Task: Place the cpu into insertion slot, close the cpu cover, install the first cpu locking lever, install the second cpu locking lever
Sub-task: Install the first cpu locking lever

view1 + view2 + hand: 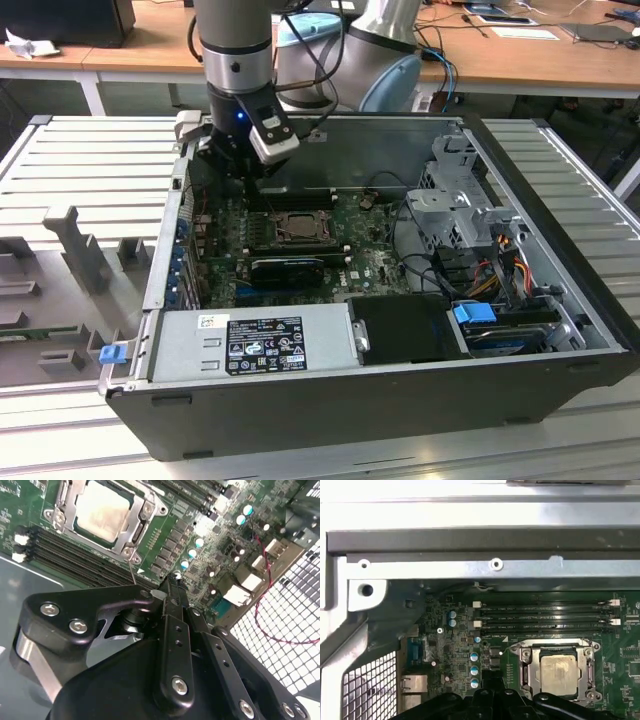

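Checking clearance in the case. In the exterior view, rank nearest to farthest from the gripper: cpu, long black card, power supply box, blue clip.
1. cpu, right beside the gripper.
2. long black card, just beyond the cpu, toward the camera.
3. power supply box, against the near wall of the case.
4. blue clip, at the case corner on the exterior view's left.

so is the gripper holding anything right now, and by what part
Nothing visibly. The cpu sits in the insertion slot under the cpu cover; the gripper is beside it, near a thin lever, no grip showing.
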`<state>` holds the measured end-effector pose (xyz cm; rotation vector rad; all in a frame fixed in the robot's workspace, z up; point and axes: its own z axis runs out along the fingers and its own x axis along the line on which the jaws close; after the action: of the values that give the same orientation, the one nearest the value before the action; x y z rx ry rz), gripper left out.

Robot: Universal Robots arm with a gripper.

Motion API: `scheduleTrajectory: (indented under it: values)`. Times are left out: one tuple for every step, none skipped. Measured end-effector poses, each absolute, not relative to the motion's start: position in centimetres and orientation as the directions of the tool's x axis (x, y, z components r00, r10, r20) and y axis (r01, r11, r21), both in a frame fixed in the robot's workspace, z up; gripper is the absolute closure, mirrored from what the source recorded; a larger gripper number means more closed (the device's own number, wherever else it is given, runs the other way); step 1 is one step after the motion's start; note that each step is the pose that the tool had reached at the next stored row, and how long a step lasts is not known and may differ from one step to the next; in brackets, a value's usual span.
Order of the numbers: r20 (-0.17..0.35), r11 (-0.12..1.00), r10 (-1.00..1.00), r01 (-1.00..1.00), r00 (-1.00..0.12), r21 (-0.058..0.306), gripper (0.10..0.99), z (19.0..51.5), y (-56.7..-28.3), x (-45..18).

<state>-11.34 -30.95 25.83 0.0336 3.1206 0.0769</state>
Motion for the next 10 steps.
scheduleTrajectory:
  values:
    - [-0.019, 0.999, 0.022, 0.021, -1.0, 0.049, 0.98, 25.8, -30.8, -11.4]
    - [-0.019, 0.999, 0.022, 0.021, -1.0, 0.049, 0.98, 25.8, -30.6, -11.5]
    - [-0.019, 0.999, 0.022, 0.021, -1.0, 0.049, 0.98, 25.7, -30.3, -11.6]
    - [-0.019, 0.999, 0.022, 0.021, -1.0, 0.049, 0.98, 25.6, -30.0, -11.6]
    - [-0.019, 0.999, 0.022, 0.021, -1.0, 0.049, 0.98, 25.6, -29.8, -11.6]
    - [-0.019, 0.999, 0.022, 0.021, -1.0, 0.049, 0.98, 25.6, -29.7, -11.6]
    - [-0.019, 0.999, 0.022, 0.021, -1.0, 0.049, 0.98, 25.5, -29.5, -11.6]
    - [-0.019, 0.999, 0.022, 0.021, -1.0, 0.049, 0.98, 25.5, -29.4, -11.6]
    - [-0.019, 0.999, 0.022, 0.021, -1.0, 0.049, 0.98, 25.5, -29.4, -11.6]
    - [-0.019, 0.999, 0.021, 0.02, -1.0, 0.049, 0.98, 25.5, -29.3, -11.6]
